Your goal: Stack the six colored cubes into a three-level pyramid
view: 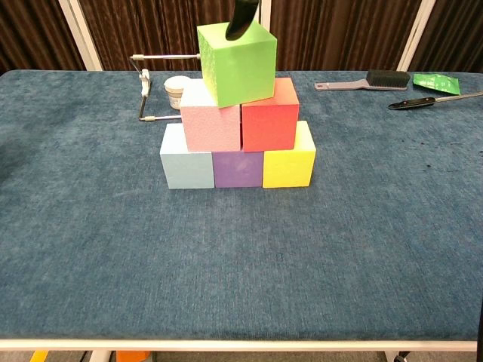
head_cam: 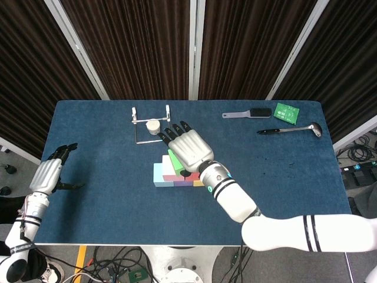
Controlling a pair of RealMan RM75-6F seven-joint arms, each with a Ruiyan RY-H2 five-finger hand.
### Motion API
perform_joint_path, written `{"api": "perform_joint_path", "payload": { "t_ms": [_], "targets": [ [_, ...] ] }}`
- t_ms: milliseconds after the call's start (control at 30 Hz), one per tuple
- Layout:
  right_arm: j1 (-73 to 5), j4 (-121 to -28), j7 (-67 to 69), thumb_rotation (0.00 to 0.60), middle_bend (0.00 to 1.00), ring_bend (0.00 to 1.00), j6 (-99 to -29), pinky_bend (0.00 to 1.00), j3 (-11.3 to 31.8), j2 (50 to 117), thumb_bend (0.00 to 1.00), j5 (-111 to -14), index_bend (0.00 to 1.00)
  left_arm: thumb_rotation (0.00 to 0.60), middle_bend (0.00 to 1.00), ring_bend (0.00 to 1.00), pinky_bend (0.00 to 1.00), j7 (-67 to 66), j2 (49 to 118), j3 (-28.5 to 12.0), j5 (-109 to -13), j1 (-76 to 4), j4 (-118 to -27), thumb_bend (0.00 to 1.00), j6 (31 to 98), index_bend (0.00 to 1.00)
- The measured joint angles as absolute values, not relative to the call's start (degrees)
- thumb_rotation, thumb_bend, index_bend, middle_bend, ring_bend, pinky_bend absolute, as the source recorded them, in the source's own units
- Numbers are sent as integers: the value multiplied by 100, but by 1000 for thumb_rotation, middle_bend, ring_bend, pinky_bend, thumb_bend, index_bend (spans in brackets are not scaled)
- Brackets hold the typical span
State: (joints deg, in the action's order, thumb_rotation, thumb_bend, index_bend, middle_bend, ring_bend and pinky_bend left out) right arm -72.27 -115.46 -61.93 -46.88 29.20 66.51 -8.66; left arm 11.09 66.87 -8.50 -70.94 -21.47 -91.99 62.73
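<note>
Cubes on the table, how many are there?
6. Bottom row: light blue foam cube, purple cube, yellow cube. Middle: pink cube, red cube. Top: green cube.

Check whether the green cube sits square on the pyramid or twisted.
Twisted. In the chest view the green cube rests atop the pink cube and red cube, showing two side faces while they face front.

On the blue bench [head_cam: 106, 130], a wire rack [head_cam: 151, 121] with a small white cup [head_cam: 153, 126] inside it lies just beyond the right hand [head_cam: 187, 147]. Well off to that hand's right lie a brush [head_cam: 247, 113], a green packet [head_cam: 287, 111] and a ladle [head_cam: 290, 130].
</note>
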Motion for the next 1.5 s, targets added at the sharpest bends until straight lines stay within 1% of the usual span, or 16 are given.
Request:
{"api": "perform_joint_path", "payload": {
  "t_ms": [100, 233, 333, 700, 833, 1167, 1333, 1500],
  "targets": [
    [-7051, -11305, -5626, 600, 57, 0, -4143, 0, 2764, 6449, 49, -1469, 0, 600, 113, 0, 137, 1078, 6688, -837, -7044, -2157, -9208, 32, 6214, 76],
    [-6969, -11003, -5094, 600, 65, 0, -3720, 0, 2489, 6207, 49, -2079, 0, 600, 113, 1, 137, 1015, 6690, -837, -6984, -2176, -9212, 33, 6173, 76],
    [-6996, -10809, -4802, 600, 70, 0, -3544, 0, 2283, 6125, 49, -2327, 0, 600, 113, 1, 137, 984, 6691, -870, -6952, -2199, -9228, 33, 6168, 75],
    [-7225, -10577, -3747, 600, 102, 0, -3106, 0, 1869, 6059, 50, -3104, 0, 600, 113, 1, 137, 917, 6651, -884, -6912, -2213, -9304, 33, 6168, 76],
    [-7342, -10505, -3506, 600, 158, 0, -3089, 0, 1694, 6079, 51, -3263, 0, 600, 113, 1, 137, 905, 6678, -879, -6903, -2212, -9294, 33, 6174, 75],
    [-7622, -10330, -3015, 600, 215, 0, -3154, 0, 1368, 6240, 71, -3553, 0, 600, 113, 1, 137, 899, 6693, -878, -6915, -2192, -9273, 33, 6227, 75],
    [-7682, -10283, -2850, 600, 323, 0, -3333, 0, 1282, 6325, 85, -3710, 0, 600, 113, 1, 137, 946, 6683, -864, -6942, -2190, -9254, 33, 6198, 76],
    [-7716, -10190, -2678, 600, 402, 0, -3497, 0, 1193, 6430, 86, -3870, 0, 600, 113, 0, 137, 1005, 6665, -851, -7011, -2185, -9236, 32, 6211, 75]
  ]
}}
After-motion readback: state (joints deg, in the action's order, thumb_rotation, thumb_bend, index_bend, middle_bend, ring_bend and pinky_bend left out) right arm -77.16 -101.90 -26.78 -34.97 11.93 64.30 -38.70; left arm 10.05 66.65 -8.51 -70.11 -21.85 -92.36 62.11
